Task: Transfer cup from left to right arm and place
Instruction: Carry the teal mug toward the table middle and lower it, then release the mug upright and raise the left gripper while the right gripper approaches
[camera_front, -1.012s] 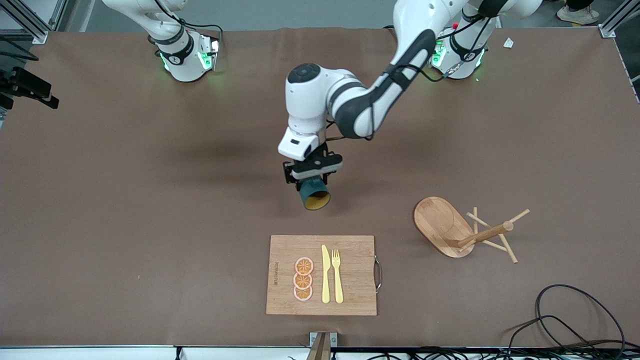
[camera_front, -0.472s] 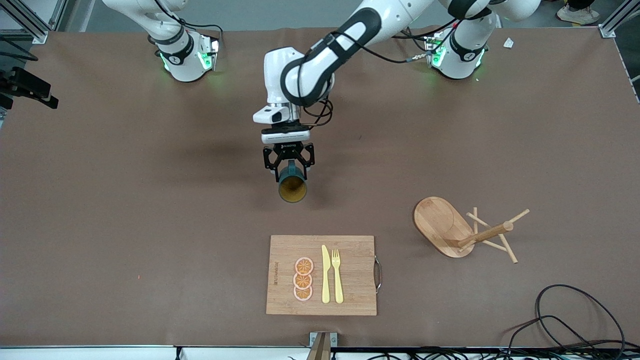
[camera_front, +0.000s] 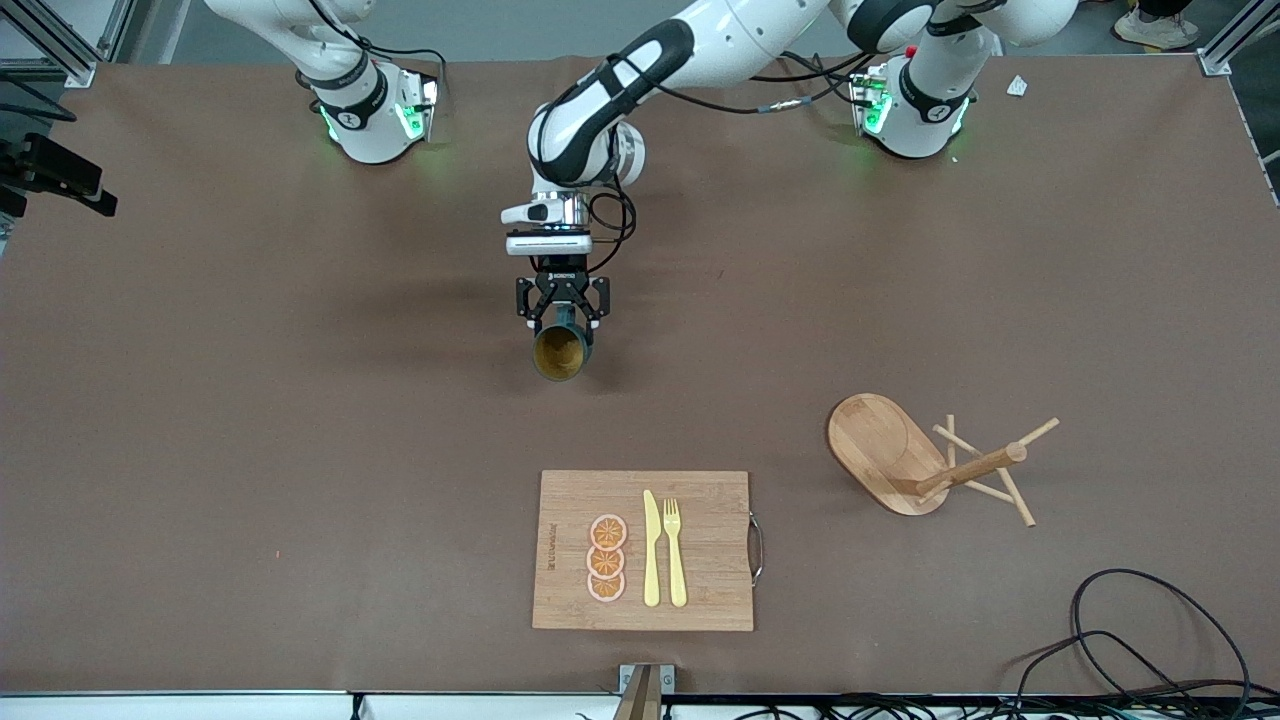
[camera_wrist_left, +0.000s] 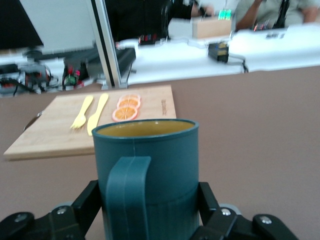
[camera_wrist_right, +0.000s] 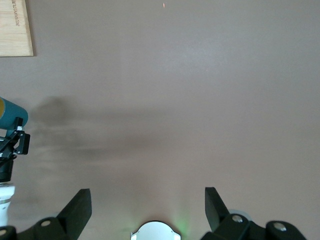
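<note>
The dark teal cup (camera_front: 560, 354) hangs on its side over the middle of the table, its tan-gold mouth turned toward the front camera. My left gripper (camera_front: 562, 318) is shut on the cup's body, one finger on each side. In the left wrist view the cup (camera_wrist_left: 150, 165) fills the space between the fingers (camera_wrist_left: 87, 202), handle facing the camera. My right gripper (camera_wrist_right: 147, 197) is open with nothing between its fingers, over bare table by its own base. It shows in part at the left edge of the front view. The right wrist view catches the cup (camera_wrist_right: 11, 114) at its edge.
A wooden cutting board (camera_front: 700, 550) lies nearer the front camera than the cup, carrying orange slices (camera_front: 606, 558), a yellow knife (camera_front: 651, 548) and a fork (camera_front: 675, 550). A wooden peg rack (camera_front: 930, 465) lies tipped toward the left arm's end. Black cables (camera_front: 1150, 640) lie at that corner.
The left arm has swung the cup toward the right arm's end of the table and turned its mouth square to the front camera. The grip has stayed shut.
</note>
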